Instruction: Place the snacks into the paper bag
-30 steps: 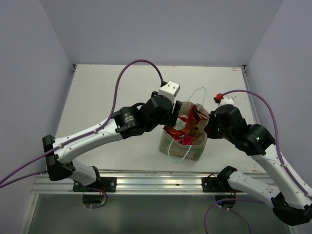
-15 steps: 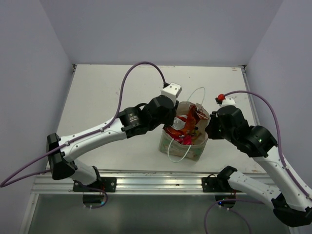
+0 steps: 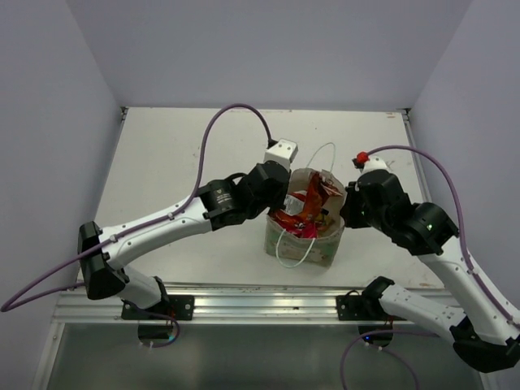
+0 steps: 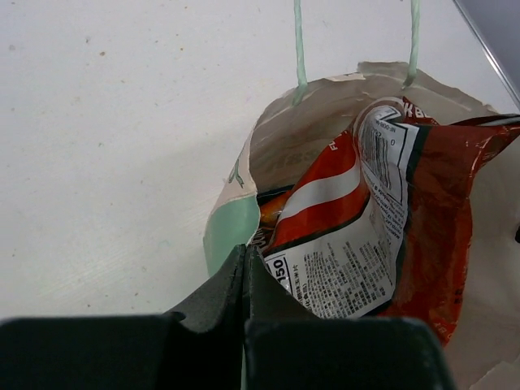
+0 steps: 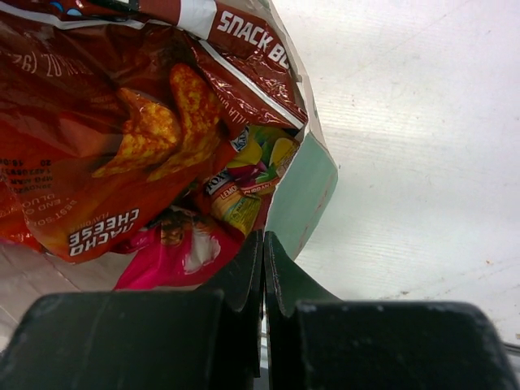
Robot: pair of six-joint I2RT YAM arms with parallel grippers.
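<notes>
The bag [image 3: 323, 246] is stood upright on the desk [image 3: 179, 154], near its front edge, between the two arms. Its left rim is pinched by the left hand [image 4: 246, 262], whose fingers are pressed together on the paper wall. The opposite rim is gripped likewise by the right hand [image 5: 263, 244], its fingers closed flat on the green wall. A red packet [image 4: 370, 203] is seen standing in the bag, its crinkled top raised above the rim. Beneath it, a pink packet [image 5: 166, 253] and a small yellow packet [image 5: 244, 191] are lodged inside. A pale cord handle [image 4: 298, 41] is attached at the far rim.
</notes>
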